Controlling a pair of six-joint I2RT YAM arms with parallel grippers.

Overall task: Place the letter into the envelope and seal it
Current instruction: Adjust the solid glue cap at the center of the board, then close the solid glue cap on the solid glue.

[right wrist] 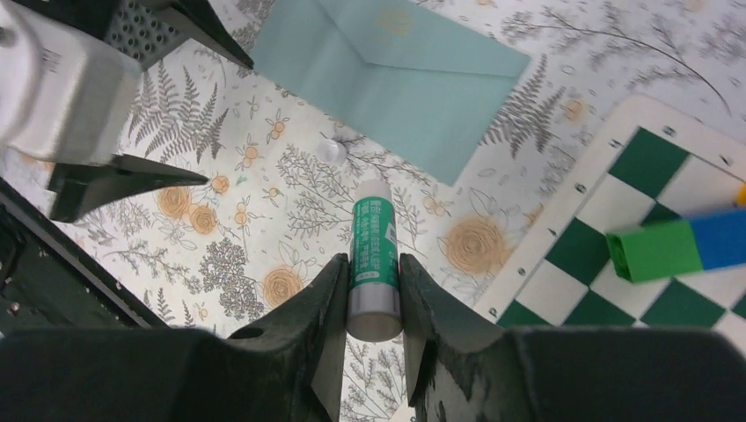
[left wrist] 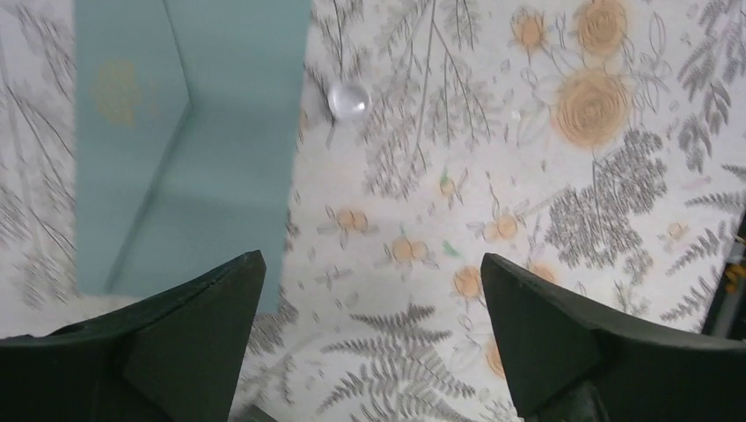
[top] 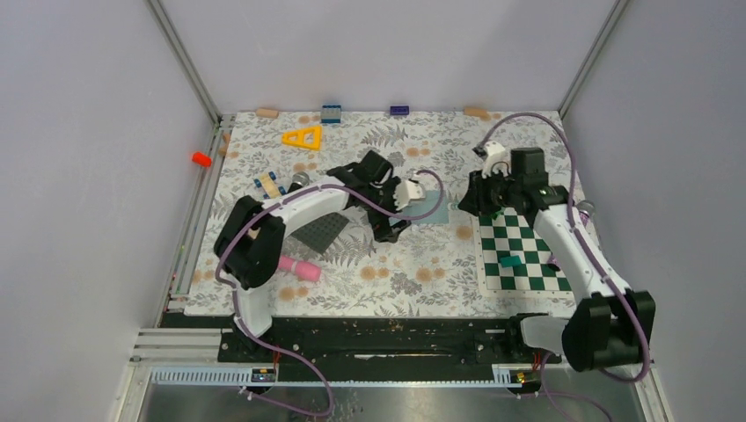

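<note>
Inside a white-walled enclosure, a floral tablecloth [top: 422,272] is covering the work table, with two robot arms reaching in from the near edge. The envelope [top: 433,209] is lying flat near the middle of the cloth, flap side up, its triangular flap folded down over the body. A green-and-white chessboard [top: 519,255] is lying to its right, apart from it.

The left gripper [left wrist: 371,264] is hovering low just beside the envelope with its jaws spread wide and nothing between them. In the left wrist view one dark finger is overlapping the envelope's near corner, while the other is hanging over bare cloth.

The right gripper [right wrist: 371,259] is pinching a glue stick [right wrist: 374,237] with a green label, both fingers pressing against its sides. The stick is pointing toward the envelope, its tip stopping short of the paper's edge. A small clear round piece [right wrist: 332,151] is sitting on the cloth between the stick's tip and the envelope.

A green-and-blue block [right wrist: 677,246] is resting on the chessboard. Farther left, a dark grey mat [top: 321,233] is showing partly under the left arm, a pink object [top: 299,267] is lying nearby, and a yellow triangle [top: 303,137] is sitting near the back wall.
</note>
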